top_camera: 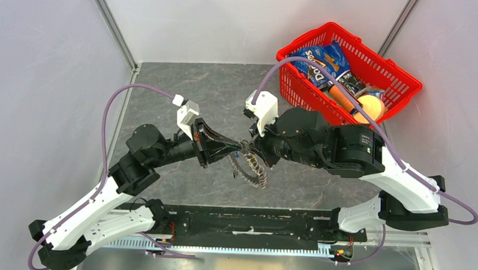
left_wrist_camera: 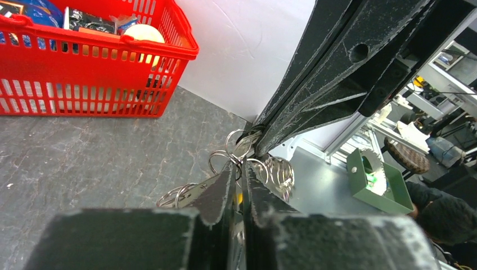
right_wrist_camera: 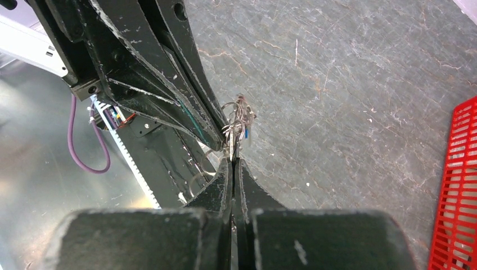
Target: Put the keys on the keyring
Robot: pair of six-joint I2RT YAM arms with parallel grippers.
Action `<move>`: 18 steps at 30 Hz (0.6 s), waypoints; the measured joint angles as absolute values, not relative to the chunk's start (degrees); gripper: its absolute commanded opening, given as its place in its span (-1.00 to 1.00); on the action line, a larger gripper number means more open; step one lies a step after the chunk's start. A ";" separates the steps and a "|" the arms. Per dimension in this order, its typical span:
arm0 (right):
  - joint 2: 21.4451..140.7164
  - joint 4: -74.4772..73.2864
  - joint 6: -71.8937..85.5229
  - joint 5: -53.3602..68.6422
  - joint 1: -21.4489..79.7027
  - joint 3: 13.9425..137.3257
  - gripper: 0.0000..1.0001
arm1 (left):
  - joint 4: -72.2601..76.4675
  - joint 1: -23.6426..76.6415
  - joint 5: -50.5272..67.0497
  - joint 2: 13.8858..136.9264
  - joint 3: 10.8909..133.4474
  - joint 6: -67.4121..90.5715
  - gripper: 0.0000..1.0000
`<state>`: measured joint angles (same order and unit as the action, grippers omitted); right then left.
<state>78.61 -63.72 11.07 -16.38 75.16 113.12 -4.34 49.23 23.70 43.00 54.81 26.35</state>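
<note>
- Looks mid-job, with nothing clearly threaded yet.
- Got the left gripper (left_wrist_camera: pixel 240 170) pinched shut on a thin metal ring of the bundle (left_wrist_camera: pixel 239 198).
- Got the right gripper (right_wrist_camera: pixel 233 160) clamped tight on a thin loop of the keyring (top_camera: pixel 252 168).
- Dangling that bundle in mid-air over the counter's middle, well apart from the red basket (top_camera: pixel 347 61) in the far right corner.
- Can't confirm any coloured key as on; guessing most of the threading left.

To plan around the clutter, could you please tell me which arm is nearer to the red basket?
Right. The right arm lies just in front of the basket; the left arm is well off to its left.
</note>
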 measured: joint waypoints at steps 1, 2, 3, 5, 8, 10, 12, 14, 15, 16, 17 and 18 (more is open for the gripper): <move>78.61 -63.81 11.09 -16.36 75.16 113.21 -1.00 | -4.40 49.23 23.73 43.11 54.81 26.17 -0.95; 78.63 -63.94 11.14 -16.38 75.16 113.30 -1.00 | -4.38 49.25 23.77 43.24 54.81 26.00 -0.95; 78.63 -64.01 11.14 -16.36 75.16 113.30 -1.00 | -4.38 49.25 23.77 43.29 54.81 25.91 -0.96; 78.67 -64.16 11.16 -16.34 75.16 113.30 -1.00 | -4.38 49.25 23.97 43.40 54.81 25.63 -0.96; 78.67 -64.36 11.18 -16.12 75.16 113.30 -1.00 | -4.38 49.25 24.18 43.48 54.81 25.41 -0.95; 78.67 -64.36 11.18 -15.79 75.18 113.30 -1.00 | -4.38 49.25 24.43 43.46 54.81 25.19 -0.96; 78.59 -64.36 11.18 -15.35 75.18 113.30 -1.00 | -4.32 49.23 24.95 43.40 54.81 24.95 -0.95; 78.30 -64.20 11.16 -14.98 75.22 113.06 -1.00 | -4.19 49.21 26.09 43.18 54.81 24.73 -0.96; 77.95 -64.01 11.14 -14.68 75.24 112.73 -1.00 | -4.14 49.21 26.61 43.03 54.81 24.71 -0.95; 77.58 -63.77 11.14 -14.35 75.26 112.38 -1.00 | -4.08 49.21 27.51 42.83 54.78 24.64 -0.96; 77.17 -63.48 11.11 -13.93 75.26 112.01 -1.00 | -3.99 49.21 28.25 42.61 54.78 24.58 -0.96; 76.71 -63.20 11.07 -13.50 75.26 111.61 -1.00 | -3.75 49.21 29.30 42.35 54.78 24.51 -0.95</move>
